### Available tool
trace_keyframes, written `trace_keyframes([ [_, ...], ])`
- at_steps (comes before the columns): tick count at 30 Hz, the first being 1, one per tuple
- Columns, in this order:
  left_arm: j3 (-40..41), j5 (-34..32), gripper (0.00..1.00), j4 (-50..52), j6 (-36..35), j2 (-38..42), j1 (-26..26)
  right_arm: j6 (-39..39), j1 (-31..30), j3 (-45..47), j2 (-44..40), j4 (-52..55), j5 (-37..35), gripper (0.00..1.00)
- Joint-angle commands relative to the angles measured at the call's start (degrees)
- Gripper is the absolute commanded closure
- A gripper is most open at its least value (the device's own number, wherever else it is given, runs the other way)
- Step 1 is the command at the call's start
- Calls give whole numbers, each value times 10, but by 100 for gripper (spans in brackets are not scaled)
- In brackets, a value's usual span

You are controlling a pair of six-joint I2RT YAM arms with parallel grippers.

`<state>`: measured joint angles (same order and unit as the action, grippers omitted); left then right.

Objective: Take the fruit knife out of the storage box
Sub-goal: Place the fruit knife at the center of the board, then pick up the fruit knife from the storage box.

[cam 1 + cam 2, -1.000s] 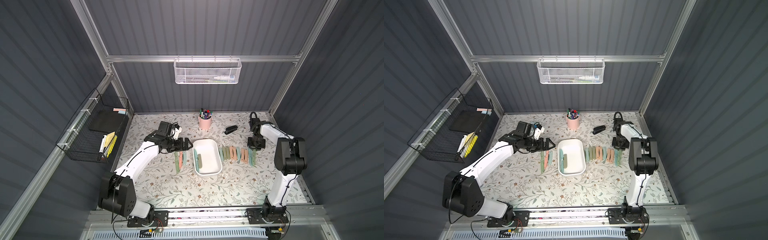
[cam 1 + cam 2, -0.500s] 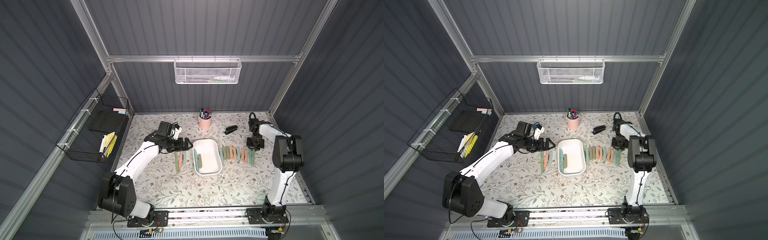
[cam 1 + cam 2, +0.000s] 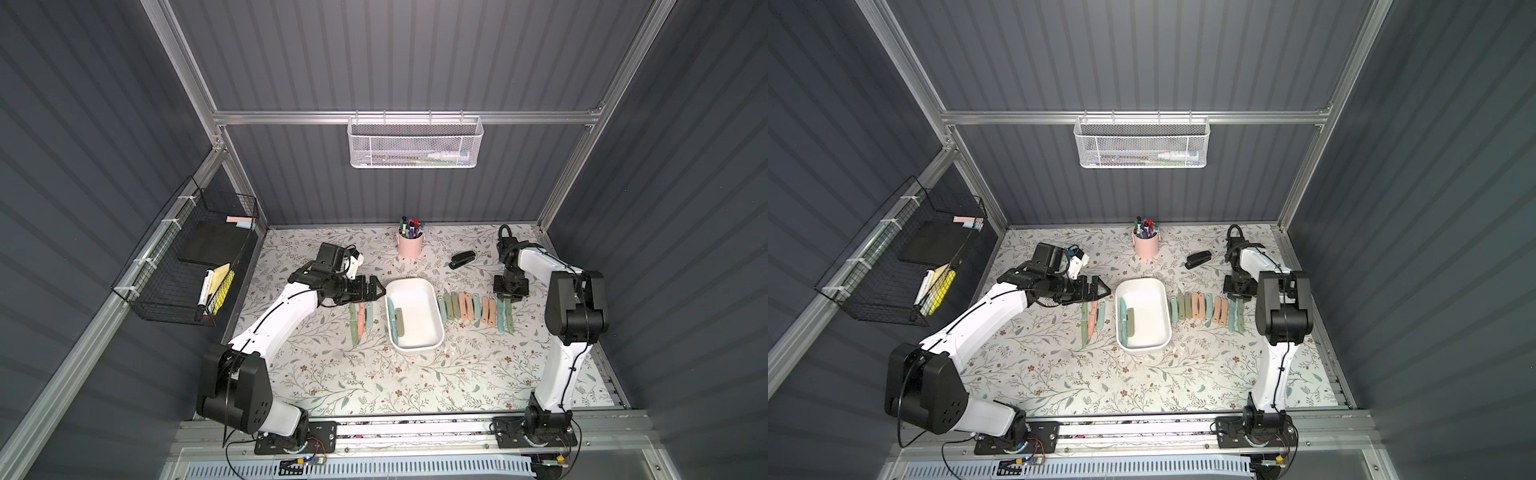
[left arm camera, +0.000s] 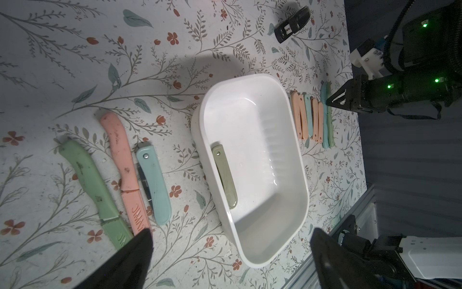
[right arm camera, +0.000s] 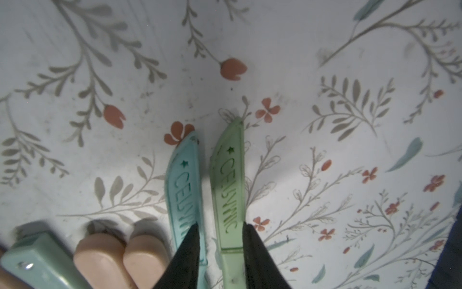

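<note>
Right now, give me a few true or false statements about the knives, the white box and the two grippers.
The storage box is empty. False: an olive knife and a teal knife lie inside.
The left gripper is open. True.
The right gripper hangs over the box. False: it straddles a light green knife on the table.
Three knives lie on the table beside the box, on the left gripper's side. True.

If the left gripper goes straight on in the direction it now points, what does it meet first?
Most likely the box, at the rim nearest the left gripper: the open jaws point at that corner in a top view. Its height above the rim is unclear.
</note>
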<state>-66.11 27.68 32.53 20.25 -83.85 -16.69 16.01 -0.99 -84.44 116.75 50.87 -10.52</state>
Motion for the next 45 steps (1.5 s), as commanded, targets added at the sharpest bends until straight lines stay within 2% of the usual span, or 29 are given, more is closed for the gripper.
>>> trace_keyframes([
  [1, -2, 1, 1, 0, -7, 0, 3, 2, 4, -7, -14, 16, 3, 67],
  [7, -2, -7, 1, 1, -9, -1, 3, 21, -1, 20, -89, -1, 33, 67],
  [11, -3, -25, 1, 4, -10, -2, -4, 31, -33, 65, -168, -41, 77, 63],
  [16, -15, -83, 1, 32, -28, -9, -30, 33, -115, 93, -242, -74, 123, 60],
  [22, -15, -107, 1, 43, -34, 1, -37, 55, -234, 126, -285, -158, 219, 50],
  [25, -5, -111, 1, 40, -24, 14, -37, 71, -278, 122, -255, -178, 265, 49],
  [29, -2, -145, 1, 44, -3, 23, -36, 64, -336, 101, -184, -185, 310, 27],
  [32, -4, -150, 0, 49, -4, 25, -35, 56, -367, 70, -129, -173, 320, 19],
  [38, -5, -150, 1, 50, -3, 22, -35, 44, -406, -25, -29, -90, 293, 17],
  [41, -7, -150, 1, 51, -3, 22, -35, 44, -417, -54, -2, -61, 257, 17],
  [45, -7, -148, 1, 50, -3, 23, -35, 42, -422, -77, 23, -38, 247, 18],
])
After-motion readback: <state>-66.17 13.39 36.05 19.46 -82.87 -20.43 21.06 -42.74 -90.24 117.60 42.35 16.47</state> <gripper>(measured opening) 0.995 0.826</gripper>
